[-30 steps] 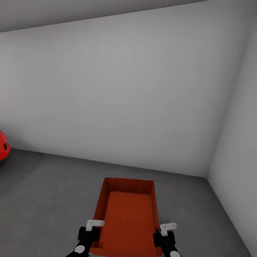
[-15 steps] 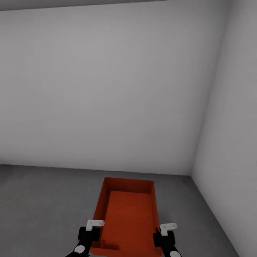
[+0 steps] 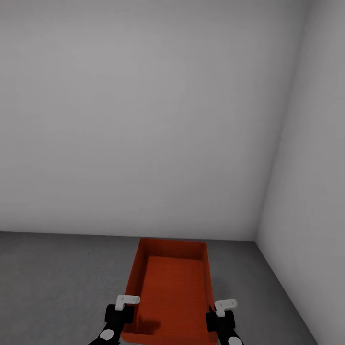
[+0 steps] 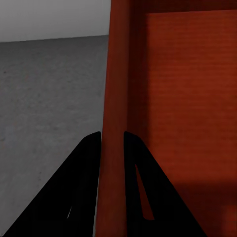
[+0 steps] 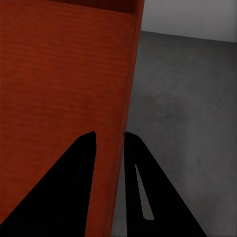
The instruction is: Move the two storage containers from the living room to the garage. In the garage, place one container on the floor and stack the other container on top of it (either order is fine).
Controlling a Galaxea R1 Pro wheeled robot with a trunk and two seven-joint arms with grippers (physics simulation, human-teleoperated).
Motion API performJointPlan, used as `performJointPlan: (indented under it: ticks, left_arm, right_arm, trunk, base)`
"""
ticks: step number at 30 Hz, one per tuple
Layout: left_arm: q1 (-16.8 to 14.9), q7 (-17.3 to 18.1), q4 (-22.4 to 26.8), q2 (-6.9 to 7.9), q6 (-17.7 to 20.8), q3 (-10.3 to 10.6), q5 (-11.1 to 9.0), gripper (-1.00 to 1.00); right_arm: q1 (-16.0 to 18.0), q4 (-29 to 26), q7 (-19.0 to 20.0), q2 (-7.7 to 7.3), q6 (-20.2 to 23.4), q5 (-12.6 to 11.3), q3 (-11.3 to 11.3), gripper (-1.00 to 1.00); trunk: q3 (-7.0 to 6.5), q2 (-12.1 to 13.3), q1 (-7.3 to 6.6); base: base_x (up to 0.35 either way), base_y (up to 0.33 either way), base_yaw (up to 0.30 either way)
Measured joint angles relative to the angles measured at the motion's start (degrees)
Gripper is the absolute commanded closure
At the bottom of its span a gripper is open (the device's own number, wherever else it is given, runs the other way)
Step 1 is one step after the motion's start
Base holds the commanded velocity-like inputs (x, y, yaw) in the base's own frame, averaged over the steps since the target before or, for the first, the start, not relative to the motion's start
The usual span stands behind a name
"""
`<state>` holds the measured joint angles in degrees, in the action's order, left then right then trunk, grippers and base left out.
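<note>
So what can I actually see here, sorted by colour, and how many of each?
Orange-red: 1, the storage container, open-topped, held by its side walls.
Black with white brackets: 2, the left gripper and the right gripper.
Grey: 1, the concrete floor.
Pale grey-white: 2 walls.
Total: 6.

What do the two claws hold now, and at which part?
One storage container: left claw pinches its left side wall, right claw its right side wall.
</note>
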<state>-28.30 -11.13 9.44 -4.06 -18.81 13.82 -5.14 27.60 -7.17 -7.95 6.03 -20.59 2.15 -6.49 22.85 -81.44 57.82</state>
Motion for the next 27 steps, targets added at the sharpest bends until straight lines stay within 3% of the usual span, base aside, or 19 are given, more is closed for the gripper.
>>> performJointPlan:
  ticks: [9, 18, 27]
  left_arm:
    - [0.0, 0.0, 0.0, 0.0, -0.1, 0.0, 0.0, 1.0]
    - [0.0, 0.0, -0.1, 0.01, -0.1, 0.1, -0.1, 1.0]
    - [0.0, 0.0, -0.1, -0.01, -0.1, 0.0, -0.1, 1.0]
  right_arm:
    - [0.0, 0.0, 0.0, 0.0, 0.0, 0.0, 0.0, 1.0]
    - [0.0, 0.0, 0.0, 0.0, 0.0, 0.0, -0.1, 1.0]
    - [0.0, 0.0, 0.0, -0.01, 0.0, 0.0, -0.1, 1.0]
  trunk:
    - [0.0, 0.0, 0.02]
    - [0.0, 0.0, 0.04]
    - [0.0, 0.0, 0.04]
  base:
    - [0.283, 0.0, 0.0]
    - [0.029, 0.0, -0.014]
    - [0.001, 0.0, -0.237]
